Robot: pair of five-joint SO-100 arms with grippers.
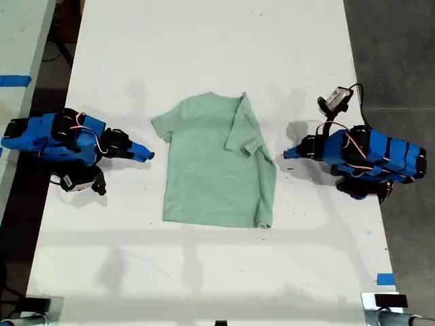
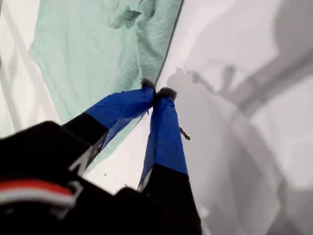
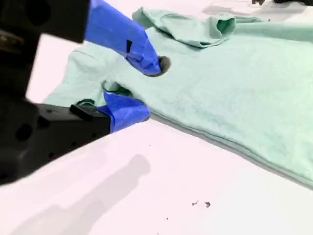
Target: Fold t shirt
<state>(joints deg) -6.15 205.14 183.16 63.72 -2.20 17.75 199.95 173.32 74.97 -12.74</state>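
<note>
The shirt (image 1: pixel 204 170) lies flat mid-table (image 1: pixel 204 272), its near hem towards the exterior view's lower edge. The side on that view's right is already folded inward. My second gripper (image 3: pixel 150 88) is spread open at the unfolded sleeve (image 1: pixel 161 125) on that view's left, gripping nothing. My first gripper (image 2: pixel 156 93) is pinched closed and empty, just beside the folded edge. The cloth looks light, limp and prone to wrinkling. I judge the best hold is a pinch at that sleeve's outer edge, and farther off at the shoulder.

Bright, even light — soft shadows, wrist foregrounds blurred.
</note>
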